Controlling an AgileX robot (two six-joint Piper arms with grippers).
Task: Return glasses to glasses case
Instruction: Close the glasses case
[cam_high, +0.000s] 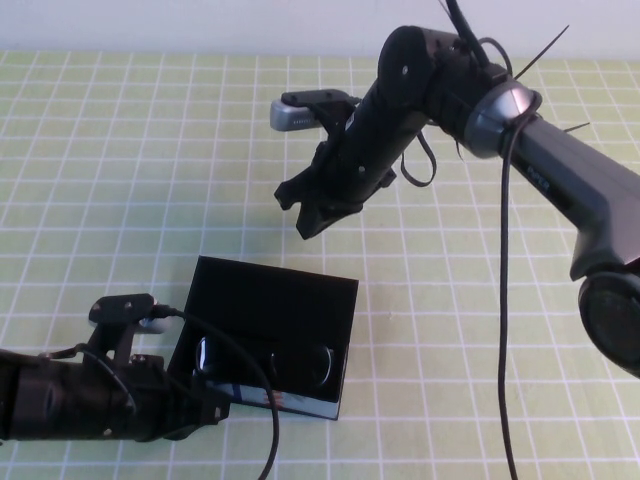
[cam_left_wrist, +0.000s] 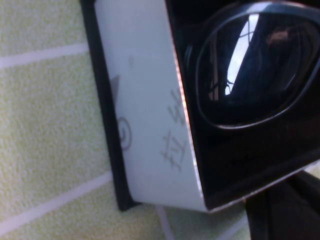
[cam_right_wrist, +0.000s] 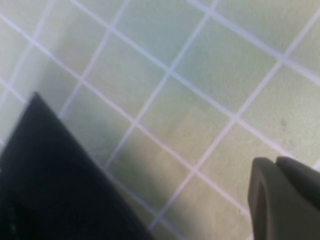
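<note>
High view, table (cam_high: 120, 150): green surface ruled in a white grid, filling the frame up to a pale strip along the top edge.

Glasses case (cam_high: 285, 300): black, flat, rectangular, lying open in the lower centre of the frame, slightly skewed to the grid. A pale patterned side with a small orange mark shows along its lower edge.

Glasses (cam_high: 265, 362): black thick-rimmed pair with clear lenses, lying inside the case toward its lower edge, both lenses catching light. Left wrist view shows one lens (cam_left_wrist: 255, 67) close up, resting on the black lining just beside the case's pale wall (cam_left_wrist: 150, 115), which carries grey printed characters and a small round mark.

Left pincer (cam_high: 205, 405): at the lower left of the high view, on the end of a black arm entering from the left edge, lying low at the table and against the lower left corner of the case. Its fingers are together.

Right pincer (cam_high: 305, 205): in the upper centre of the high view, raised above the table and well apart from the case, pointing down and to the left. Its fingers stand apart, holding nothing. Right wrist view shows one finger (cam_right_wrist: 285, 200) at the lower right corner, over bare grid, with a black shape at the lower left.
</note>
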